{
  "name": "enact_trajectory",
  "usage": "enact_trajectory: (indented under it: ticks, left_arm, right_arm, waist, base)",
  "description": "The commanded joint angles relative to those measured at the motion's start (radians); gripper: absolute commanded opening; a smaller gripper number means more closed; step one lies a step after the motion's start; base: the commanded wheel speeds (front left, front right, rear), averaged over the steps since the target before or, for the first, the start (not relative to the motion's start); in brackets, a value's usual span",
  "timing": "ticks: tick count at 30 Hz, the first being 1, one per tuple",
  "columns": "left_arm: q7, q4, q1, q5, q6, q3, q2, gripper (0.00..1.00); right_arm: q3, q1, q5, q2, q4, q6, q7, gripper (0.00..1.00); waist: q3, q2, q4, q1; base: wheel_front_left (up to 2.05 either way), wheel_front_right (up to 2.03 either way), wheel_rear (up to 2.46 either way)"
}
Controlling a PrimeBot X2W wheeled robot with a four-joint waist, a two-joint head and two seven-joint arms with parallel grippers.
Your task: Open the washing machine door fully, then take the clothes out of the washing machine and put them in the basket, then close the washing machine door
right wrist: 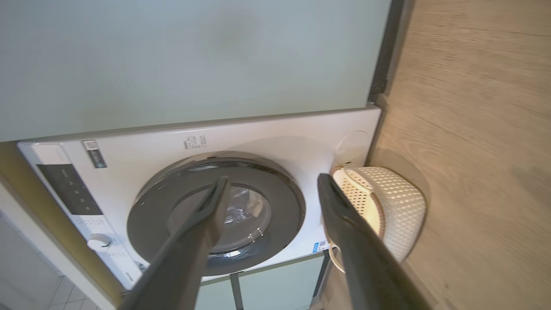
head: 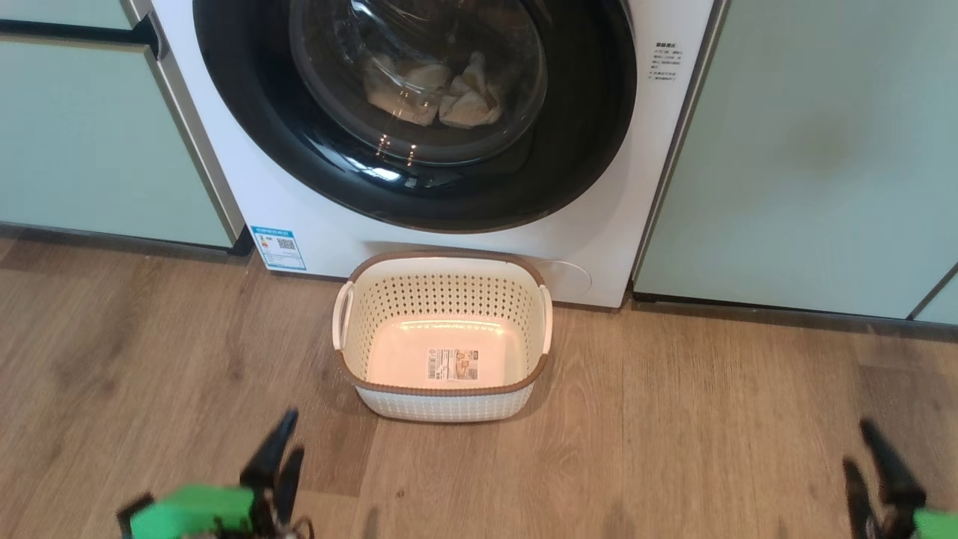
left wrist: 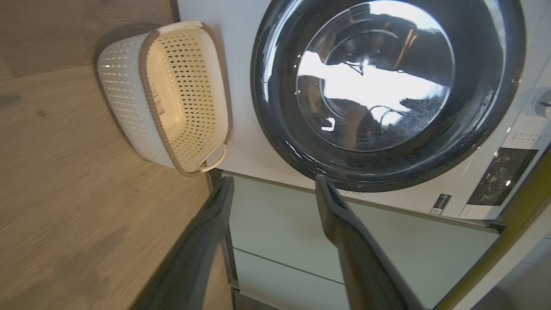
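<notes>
Spread jaws face the closed washing machine door (left wrist: 387, 92), basket (left wrist: 125, 90) beside.

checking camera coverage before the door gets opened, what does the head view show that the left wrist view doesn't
Head view: the clothes behind the glass, the blue label sticker and the right claw. Left wrist view: the control panel and a dial. Shared: the shut washing machine door, the empty basket on the wood floor, and the left claw, open.
</notes>
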Motion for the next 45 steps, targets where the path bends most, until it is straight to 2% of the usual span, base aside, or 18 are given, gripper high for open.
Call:
enact_trajectory:
  ticks: [1,10,19,34,45]
  left_arm:
    - [0.0,0.007,0.007,0.0,0.0,0.0,-0.001,1.0]
    - [-0.026,-0.002,-0.009,0.024,0.0,-0.009,0.002,1.0]
    - [-0.052,-0.022,-0.03,0.096,0.0,-0.012,0.007,1.0]
    - [-0.097,-0.054,-0.066,0.304,-0.001,-0.016,0.012,1.0]
    - [-0.129,-0.078,-0.092,0.473,-0.001,-0.019,0.019,1.0]
  right_arm:
    - [0.0,0.007,0.0,0.0,0.007,0.0,0.0,1.0]
    - [0.014,-0.001,-0.016,0.0,-0.004,0.0,-0.026,1.0]
    - [0.018,-0.016,-0.095,0.0,-0.025,0.0,-0.053,1.0]
    - [0.034,-0.041,-0.268,-0.001,-0.07,0.001,-0.097,1.0]
    - [0.044,-0.06,-0.452,-0.001,-0.106,0.001,-0.129,1.0]
  waist:
    - [0.0,0.0,0.0,0.0]
    - [0.003,0.0,0.0,0.0]
    - [0.006,0.0,0.0,0.0]
    - [0.013,0.0,0.001,0.0]
    - [0.017,0.0,0.002,0.0]
  base:
    - [0.0,0.0,0.0]
    - [0.0,0.0,0.0]
    - [0.0,0.0,0.0]
    - [0.0,0.0,0.0]
    - [0.0,0.0,0.0]
